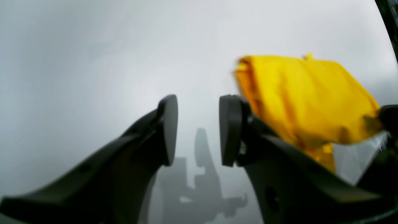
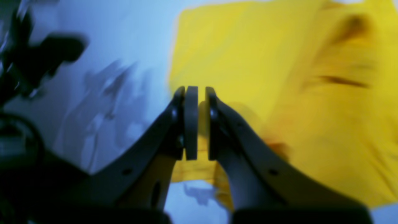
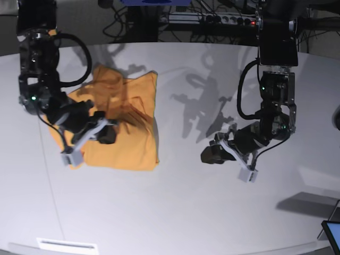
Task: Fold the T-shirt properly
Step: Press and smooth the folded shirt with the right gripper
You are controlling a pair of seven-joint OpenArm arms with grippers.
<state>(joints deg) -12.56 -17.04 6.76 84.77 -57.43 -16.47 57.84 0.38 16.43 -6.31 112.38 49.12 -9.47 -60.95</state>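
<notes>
The T-shirt [image 3: 125, 127] lies folded into a rough rectangle on the pale grey surface [image 3: 175, 207], toward the left side of the base view. Its right edge runs fairly straight from the top corner down to the bottom corner, and the lower edge is straight too. The upper part is rumpled, with creases and a raised fold running across it, and a loose bit of fabric sticks out at the upper left behind the arm.

The right gripper [image 3: 106, 134] sits over the middle of the garment, high and reaching in from the left. In the right wrist view its fingers [image 2: 191, 123] stand almost together, with only a thin slit between the pads, and yellow fabric shows through that slit and beneath it. Whether they actually pinch a layer of cloth cannot be told, since this view is blurred.

The left gripper [image 3: 212, 154] hovers over bare surface, well apart from the T-shirt, on the right side of the base view. In the left wrist view its fingers [image 1: 169, 129] stand a moderate way apart, with nothing between them but the grey surface and the arm's own shadow. The folded shirt shows beyond the right-hand pad in that view, not touching it.

At the back edge of the surface a tangle of dark cables [image 3: 212, 18] and a power strip [image 3: 234, 20] lie in shadow. The corner of a screen [image 3: 332, 234] shows at the lower right.
</notes>
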